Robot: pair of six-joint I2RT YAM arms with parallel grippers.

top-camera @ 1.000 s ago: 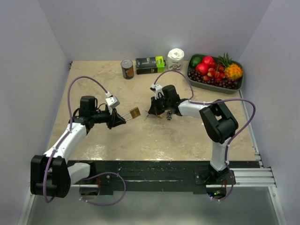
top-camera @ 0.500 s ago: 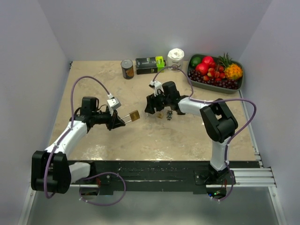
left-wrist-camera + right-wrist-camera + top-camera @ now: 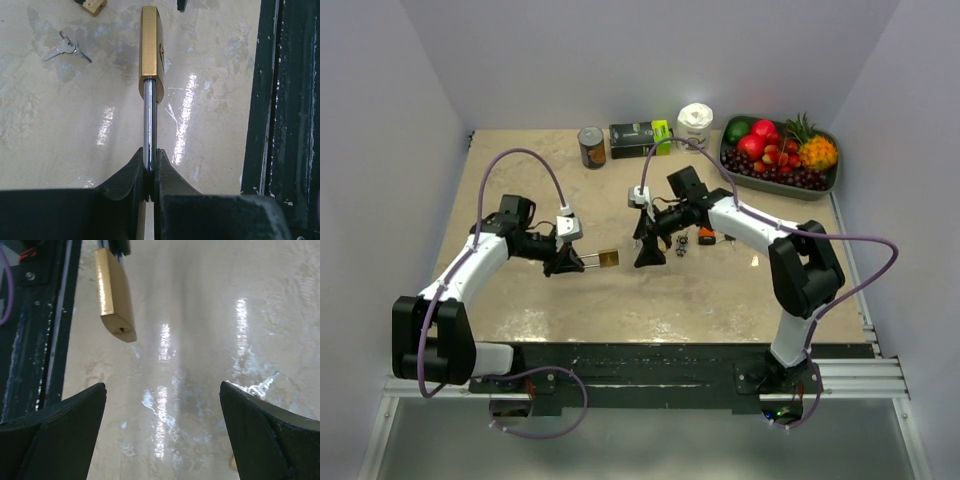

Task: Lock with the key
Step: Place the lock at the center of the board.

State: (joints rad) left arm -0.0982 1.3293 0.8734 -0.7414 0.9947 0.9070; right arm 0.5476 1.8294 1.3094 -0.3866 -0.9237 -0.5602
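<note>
A brass padlock (image 3: pixel 608 259) hangs above the table, its steel shackle (image 3: pixel 148 115) pinched in my shut left gripper (image 3: pixel 572 263). The left wrist view shows the body (image 3: pixel 151 50) edge-on, straight ahead of the gripper (image 3: pixel 149 159). My right gripper (image 3: pixel 650 247) stands wide open and empty, just right of the padlock and facing it. In the right wrist view the padlock (image 3: pixel 114 295) shows its keyhole end, up and left of the gripper (image 3: pixel 162 392). The key (image 3: pixel 680 244) lies on the table on a ring, beside the right finger (image 3: pixel 262 385); it also shows in the left wrist view (image 3: pixel 66 48).
A second small brass lock (image 3: pixel 94 5) lies on the table past the key. Along the back edge stand a can (image 3: pixel 591 147), a dark box (image 3: pixel 640 139), a white cup (image 3: pixel 695 126) and a tray of fruit (image 3: pixel 829 183). The black base rail (image 3: pixel 670 360) runs along the near edge.
My right gripper has gone from shut to wide open and swung round toward the padlock. The left gripper has carried the padlock a little nearer.
</note>
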